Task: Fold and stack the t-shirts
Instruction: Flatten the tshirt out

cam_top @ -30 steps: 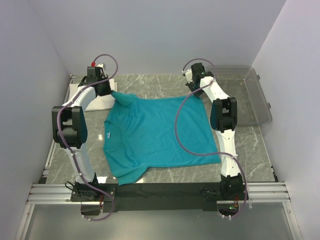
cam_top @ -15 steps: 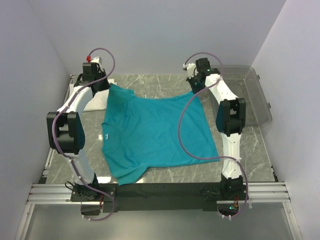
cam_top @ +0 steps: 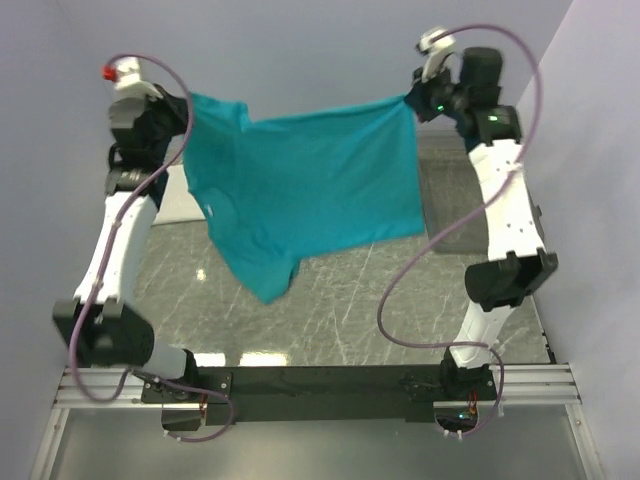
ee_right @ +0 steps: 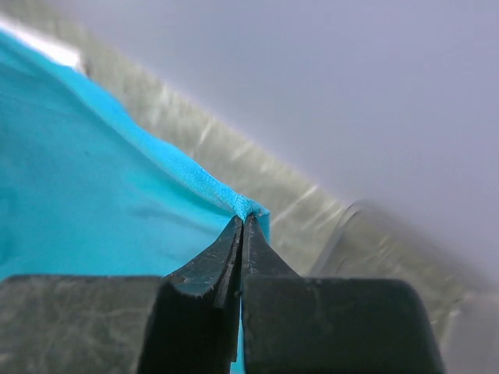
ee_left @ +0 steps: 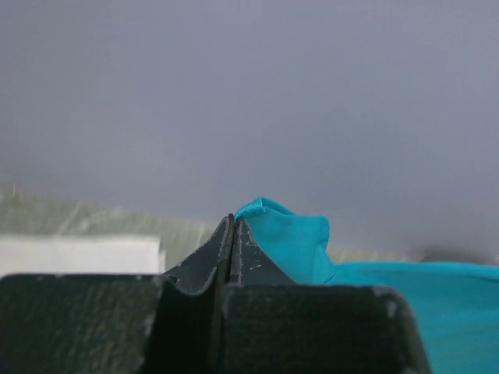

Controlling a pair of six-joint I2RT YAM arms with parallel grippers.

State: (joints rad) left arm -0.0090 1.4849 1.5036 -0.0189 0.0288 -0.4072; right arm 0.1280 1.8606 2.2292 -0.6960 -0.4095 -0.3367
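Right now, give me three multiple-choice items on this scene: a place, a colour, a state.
1. Where is the tee? A flat on the table; B hanging in the air; C in the bin.
2. What colour is the folded piece? A white; B red; C black.
3. How are the left hand and right hand? A both open; B only the left shut; C both shut on the tee.
Answers: B, it hangs stretched from two corners; A, it shows white in the left wrist view; C, each wrist view shows a hand closed on teal cloth.
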